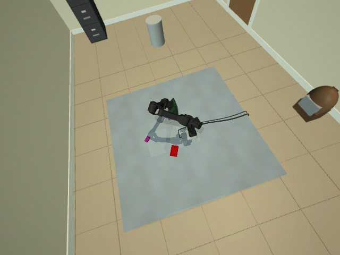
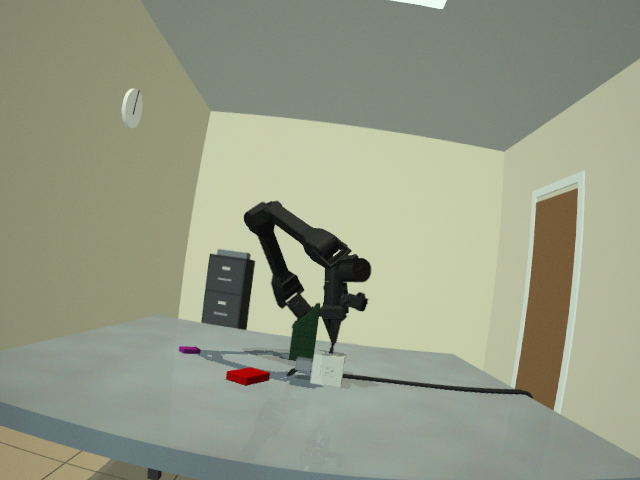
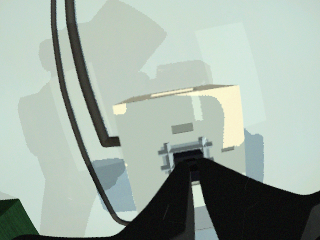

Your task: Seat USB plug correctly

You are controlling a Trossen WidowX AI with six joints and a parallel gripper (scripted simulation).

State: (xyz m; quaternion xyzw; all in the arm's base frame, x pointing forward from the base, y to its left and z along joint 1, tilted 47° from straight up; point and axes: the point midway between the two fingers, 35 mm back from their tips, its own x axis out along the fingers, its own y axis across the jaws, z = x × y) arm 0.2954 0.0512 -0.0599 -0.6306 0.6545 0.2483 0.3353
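Note:
The white power cube (image 2: 327,372) (image 3: 145,160) stands on the table, its top facing the wrist camera. A silvery socket frame (image 3: 169,159) sits on its top, with a second, narrow grey slot (image 3: 182,128) beside it. My gripper (image 2: 331,348) (image 3: 192,168) points down over the socket. Its fingers are shut on the USB plug (image 3: 189,155), a small dark body at the socket mouth. The fingertips hide much of the plug, so its way round and its depth in the socket cannot be told.
A dark cable (image 1: 224,120) (image 2: 434,385) (image 3: 82,75) runs beside the cube across the table. A green block (image 1: 173,107) (image 2: 305,335) (image 3: 14,218) stands close by, near the arm's base. A red block (image 1: 173,151) (image 2: 248,376) and a small magenta block (image 1: 147,138) (image 2: 189,349) lie farther off.

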